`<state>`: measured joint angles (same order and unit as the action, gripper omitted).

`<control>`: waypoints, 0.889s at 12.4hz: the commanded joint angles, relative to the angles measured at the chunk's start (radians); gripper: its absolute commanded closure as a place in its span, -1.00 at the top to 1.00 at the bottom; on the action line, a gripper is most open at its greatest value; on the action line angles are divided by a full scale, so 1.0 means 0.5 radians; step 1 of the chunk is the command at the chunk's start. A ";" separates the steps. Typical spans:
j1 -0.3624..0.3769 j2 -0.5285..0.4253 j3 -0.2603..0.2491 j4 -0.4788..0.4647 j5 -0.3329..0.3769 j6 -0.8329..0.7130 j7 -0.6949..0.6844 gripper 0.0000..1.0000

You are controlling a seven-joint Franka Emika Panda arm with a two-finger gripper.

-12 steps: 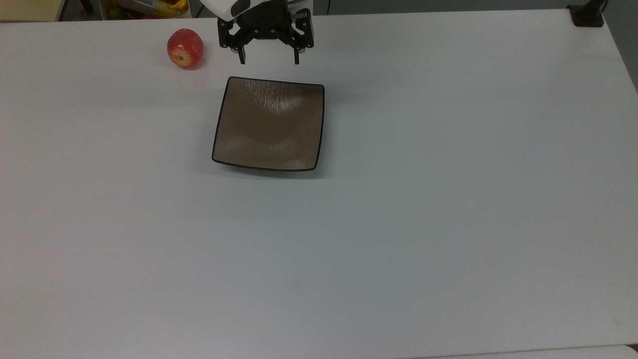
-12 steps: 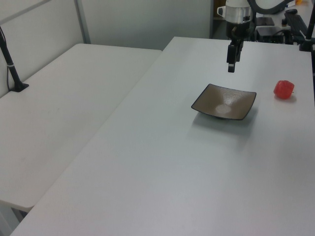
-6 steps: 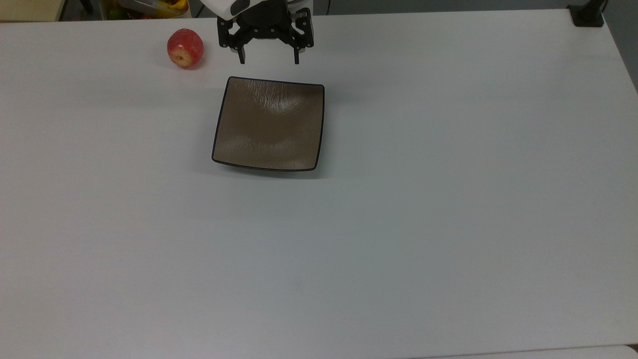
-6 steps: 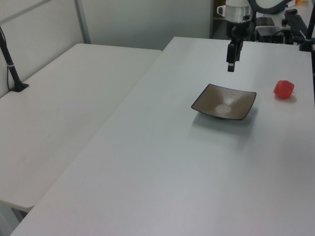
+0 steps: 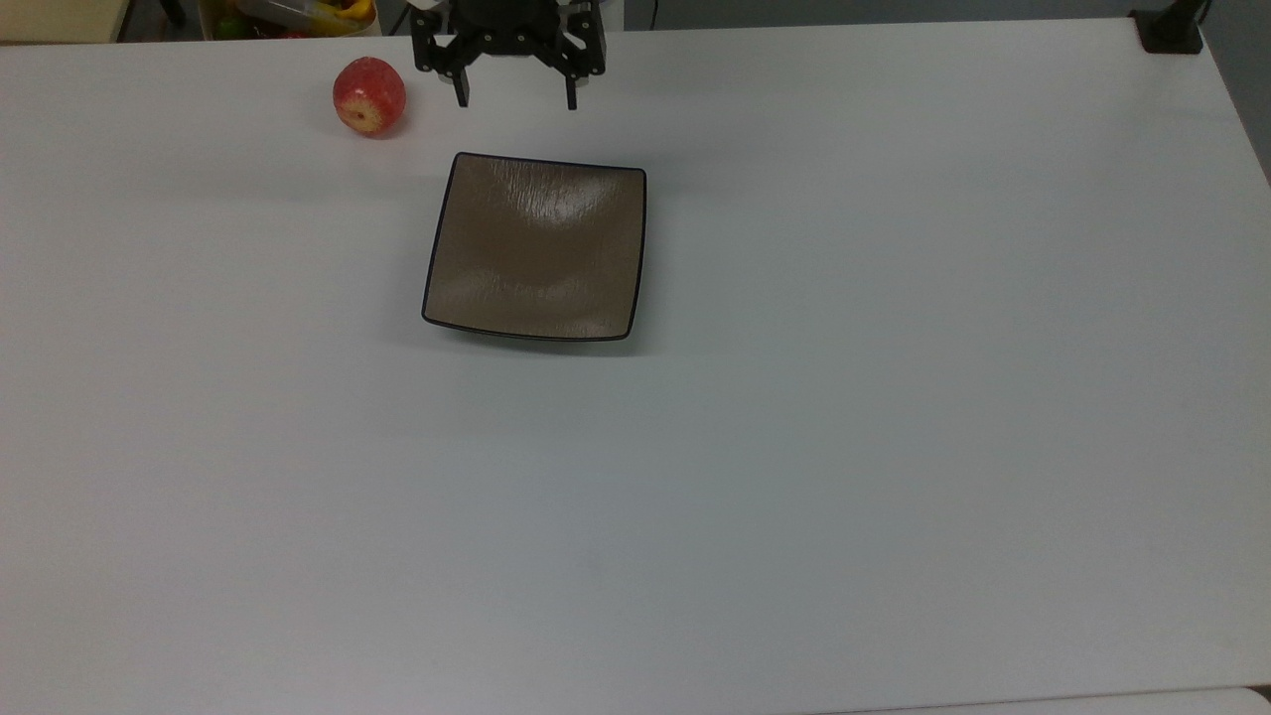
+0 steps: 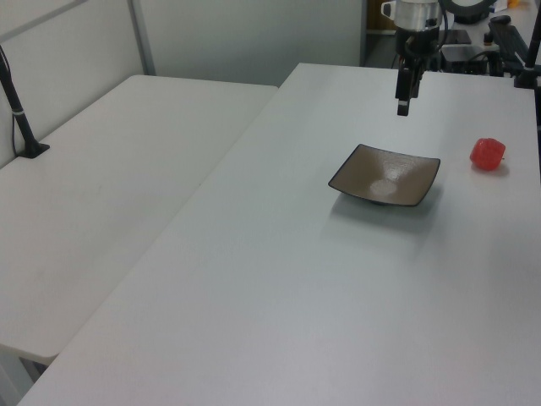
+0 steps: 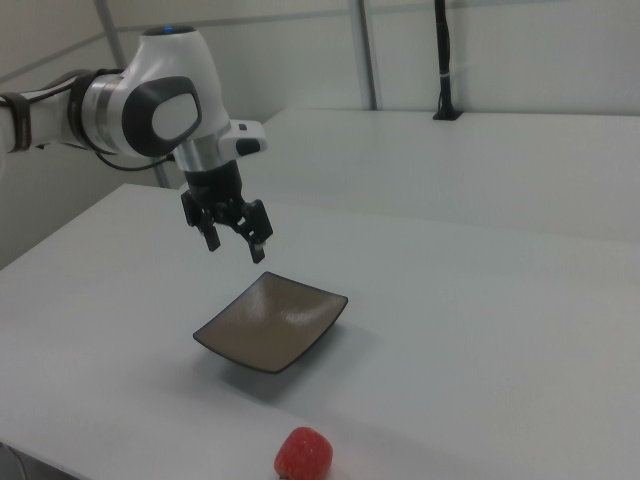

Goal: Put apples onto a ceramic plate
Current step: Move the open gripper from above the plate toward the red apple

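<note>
I am seeing the small round red apple [image 5: 369, 95] sitting on the white surface [image 5: 794, 447], its yellowish end facing the top view's bottom, near the square glossy brown plate [image 5: 537, 248] but apart. My black claw [image 5: 513, 101] is hanging wide open, gripping nothing.

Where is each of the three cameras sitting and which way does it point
Top view: overhead, looking down on the white table; the plate, the apple and the open gripper at the upper edge show.
Left view: raised at one side, looking along the table; gripper and wrist hang above the plate's far side.
Right view: opposite side, lower, with the apple nearest; the white arm shows, fingers apart.
All three share plate, apple and gripper.
</note>
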<state>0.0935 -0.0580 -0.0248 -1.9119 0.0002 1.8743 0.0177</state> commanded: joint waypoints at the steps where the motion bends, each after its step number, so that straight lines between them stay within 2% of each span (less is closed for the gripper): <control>1: -0.119 -0.316 0.004 -0.354 0.024 0.001 -0.066 1.00; 5: -0.263 -0.592 0.001 -0.664 -0.012 -0.015 -0.311 1.00; 7: -0.343 -0.587 -0.042 -0.726 -0.134 -0.006 -0.498 1.00; 9: -0.350 -0.571 -0.192 -0.808 -0.355 0.013 -0.667 1.00; 11: -0.344 -0.532 -0.315 -0.836 -0.442 0.034 -0.765 1.00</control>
<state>-0.0866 -0.3278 -0.1184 -2.2967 -0.1732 1.8722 -0.2970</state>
